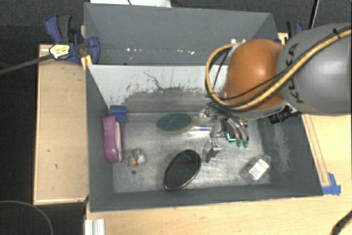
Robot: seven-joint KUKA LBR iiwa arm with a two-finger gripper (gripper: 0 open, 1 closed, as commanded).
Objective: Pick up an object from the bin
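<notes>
My gripper (212, 150) hangs low in the middle of the bin, under the orange wrist cover. Its tip is just above the upper right end of a black oval object (182, 169) lying flat near the front wall. A dark green oval disc (174, 123) with a clear handle pointing right lies just left of the gripper, towards the back wall. A small clear and white packet (256, 168) rests to the front right of the gripper. I see nothing held in the gripper.
A pink oblong object (111, 139) lies along the left wall with a blue block (117, 113) at its far end. A small mottled ball (135, 158) sits beside it. The arm covers the bin's back right part.
</notes>
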